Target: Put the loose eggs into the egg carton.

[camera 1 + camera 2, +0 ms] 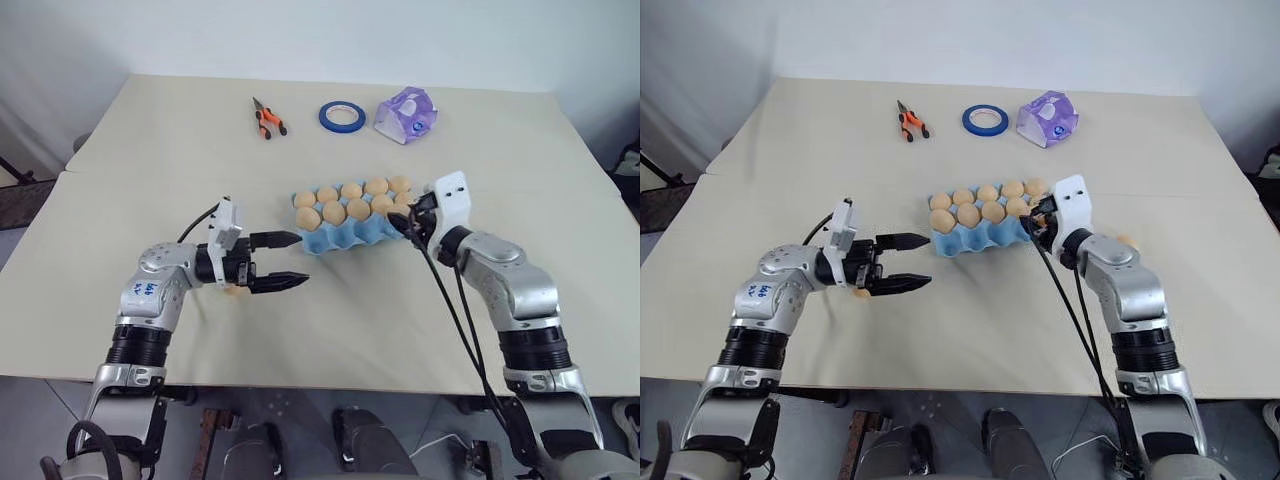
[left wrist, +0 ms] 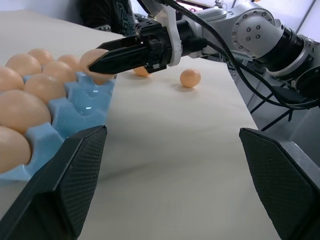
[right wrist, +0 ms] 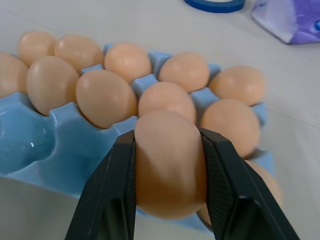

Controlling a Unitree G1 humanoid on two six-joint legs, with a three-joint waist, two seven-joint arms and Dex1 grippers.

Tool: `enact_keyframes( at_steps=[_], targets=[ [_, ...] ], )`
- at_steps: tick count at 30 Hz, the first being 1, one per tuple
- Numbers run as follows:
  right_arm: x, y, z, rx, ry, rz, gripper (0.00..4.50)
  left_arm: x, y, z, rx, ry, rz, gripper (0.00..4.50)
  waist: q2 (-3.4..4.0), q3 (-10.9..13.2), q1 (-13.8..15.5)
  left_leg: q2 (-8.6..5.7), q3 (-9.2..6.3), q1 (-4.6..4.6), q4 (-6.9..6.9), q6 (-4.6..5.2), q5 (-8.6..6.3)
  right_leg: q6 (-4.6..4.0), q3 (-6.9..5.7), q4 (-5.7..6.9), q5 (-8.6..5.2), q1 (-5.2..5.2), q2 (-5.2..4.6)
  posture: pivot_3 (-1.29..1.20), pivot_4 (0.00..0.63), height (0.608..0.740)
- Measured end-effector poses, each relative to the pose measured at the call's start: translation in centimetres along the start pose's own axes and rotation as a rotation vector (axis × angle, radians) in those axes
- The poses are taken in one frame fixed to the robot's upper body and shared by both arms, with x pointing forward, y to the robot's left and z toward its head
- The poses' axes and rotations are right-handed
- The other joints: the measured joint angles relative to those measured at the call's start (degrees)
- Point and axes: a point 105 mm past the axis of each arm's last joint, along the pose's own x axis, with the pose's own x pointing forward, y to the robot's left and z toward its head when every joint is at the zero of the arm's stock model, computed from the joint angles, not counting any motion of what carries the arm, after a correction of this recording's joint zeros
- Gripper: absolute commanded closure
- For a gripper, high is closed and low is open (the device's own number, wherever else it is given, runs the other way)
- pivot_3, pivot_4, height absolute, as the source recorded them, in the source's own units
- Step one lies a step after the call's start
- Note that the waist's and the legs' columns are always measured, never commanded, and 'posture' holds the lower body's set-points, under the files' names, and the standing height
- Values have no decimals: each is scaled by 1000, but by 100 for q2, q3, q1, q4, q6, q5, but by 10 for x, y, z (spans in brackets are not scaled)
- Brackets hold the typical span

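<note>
Beige tabletop (image 1: 150, 140). Near far edge, L to R: orange-handled pliers (image 1: 267, 119), blue tape roll (image 1: 342, 116), purple tissue pack (image 1: 406, 115). Mid-table: blue egg carton (image 1: 345, 228), mostly full. Loose eggs (image 2: 190, 78) toward right edge, one more (image 1: 862, 292) toward the left.

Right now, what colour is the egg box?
Light blue; the egg carton shows best in the right wrist view.

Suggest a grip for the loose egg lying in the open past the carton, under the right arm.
Take the loose egg across its middle, coming straight down, one finger each side. It lies free on the bare table with room all round, and being round it would likely roll from a sideways push. The right gripper clamps its held egg with one finger each side too.
</note>
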Motion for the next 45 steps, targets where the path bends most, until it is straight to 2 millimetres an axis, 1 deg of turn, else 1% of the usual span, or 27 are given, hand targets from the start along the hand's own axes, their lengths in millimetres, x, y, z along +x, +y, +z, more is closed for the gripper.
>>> enact_keyframes(
  at_steps=[1, 3, 7, 10, 12, 14, 16, 18, 20, 22, 23, 24, 25, 26, 30, 33, 36, 39, 43, 45],
  targets=[
    [2, 1, -2, 0, 4, 4, 2135, 0, 0, 0, -1, 0, 2, 0, 0, 0, 3, 0, 0, 0, 3, 0, 0, 0, -1, 2, 0, 0, 0, 0, 150, 740],
    [5, 5, -2, -8, 7, 18, 1358, -2, 0, -1, -4, 3, 10, 0, 0, 0, 3, -1, 0, 0, 6, 0, 0, 0, -1, 5, 0, 0, -1, 0, 150, 740],
    [6, 6, -4, -21, 17, 25, 42, -3, -1, -2, -7, 3, 19, 0, 1, 0, 4, -1, 0, 0, 8, 0, 0, 0, -1, 6, 0, 1, -2, 0, 150, 740],
    [6, 7, -3, -25, 14, 29, 42, -3, -2, -2, -4, 4, 18, 0, 2, 1, -1, 0, 0, 0, 6, 0, 0, 0, -1, 6, 0, 0, -1, 0, 150, 740],
    [3, 7, 3, -41, 1, 34, 42, -2, -3, -1, 2, 4, 16, 0, 4, 3, 2, 0, 0, -1, 6, 0, 0, 0, -1, 6, 0, -1, -1, 0, 150, 740],
    [-5, 6, 10, -64, -19, 31, 42, -1, -3, 0, 5, 3, 14, 0, 4, 3, 10, 0, -1, -1, 4, -1, -1, 0, -1, 4, 0, 0, -2, 0, 150, 740],
    [-21, 0, 13, -66, -32, 21, 42, -1, -3, 0, 5, 1, 11, 0, 4, 3, 30, 1, -2, -3, 1, -2, -2, 0, -2, -1, 0, 0, -2, 0, 150, 740],
    [-42, -3, 9, -48, -30, 25, 42, -2, -2, 0, 4, 2, 14, 0, 4, 3, 61, 0, -15, -8, 2, -3, -4, 3, -11, -6, -3, 2, -4, 0, 150, 740],
    [-71, -6, 1, -21, -19, 25, 42, -2, -2, 1, 4, 0, 9, 0, 4, 2, 87, -1, -23, -19, 2, -3, -6, 5, -18, -14, -4, 2, -5, 0, 150, 740],
    [-87, -6, -5, -1, -8, 19, 42, -3, 0, -1, -6, 0, 14, 0, 5, 3, 65, -3, -23, -21, 8, -2, -6, 5, -17, -14, -4, 2, -5, 0, 150, 740],
    [-94, -6, -6, 6, -11, 13, 42, -1, 1, -1, -11, -1, 11, 0, 4, 3, 37, -3, -22, -20, 11, -2, -6, 5, -15, -10, -4, 2, -4, 0, 150, 740],
    [-105, -7, -11, 10, -7, 0, 42, 2, 0, 0, -10, -5, 0, 0, 5, 3, 46, -4, -27, -22, 11, -1, -5, 5, -20, -8, -4, 2, -4, 0, 150, 740],
    [-121, -8, -17, 10, 1, -14, 42, 4, 0, 1, -6, -8, -9, 0, 5, 3, 62, -3, -36, -22, 9, -2, -4, 3, -27, -8, -5, 4, -2, 0, 150, 740],
    [-132, -8, -24, 17, 19, -25, 42, 1, 1, 1, -6, -6, -4, 0, 5, 3, 70, -3, -46, -21, 10, -4, -5, 1, -35, -8, -7, 10, -1, 0, 150, 740],
    [-185, -17, -43, 34, 72, -101, 42, 3, 4, 0, -21, -12, -11, 0, 7, 4, 79, -6, -49, -21, 15, -1, -3, 2, -40, -7, -6, 15, -4, 0, 150, 740],
    [-215, -23, -57, 31, 124, -157, 42, 5, 5, 1, -22, -16, -19, 0, 7, 4, 69, -11, -52, -13, 17, 4, -2, 5, -43, -7, -4, 24, -6, 0, 150, 740],
    [-241, -33, -64, 22, 144, -231, 42, 6, 5, 0, -25, -17, -25, 0, 4, 5, 41, -11, -53, 20, 13, 8, -13, 3, -43, -10, -5, 55, -7, 0, 150, 740],
    [-253, -39, -70, 30, 146, -273, 42, 6, 5, 1, -19, -17, -35, 0, 3, 6, 24, -9, -60, 68, -10, 9, -31, -11, -53, -39, -7, 107, -9, 0, 150, 740],
    [-255, -42, -73, 34, 132, -293, 42, 7, 6, 3, -10, -19, -37, 0, 3, 6, 31, -9, -64, 68, -12, 12, -26, -17, -55, -41, -3, 108, -12, 0, 150, 740],
    [-255, -47, -73, 41, 113, -317, 42, 6, 8, 2, -18, -19, -33, 0, 3, 6, 36, -9, -68, 67, -14, 12, -26, -19, -58, -43, -4, 108, -14, 0, 150, 740]
  ],
)
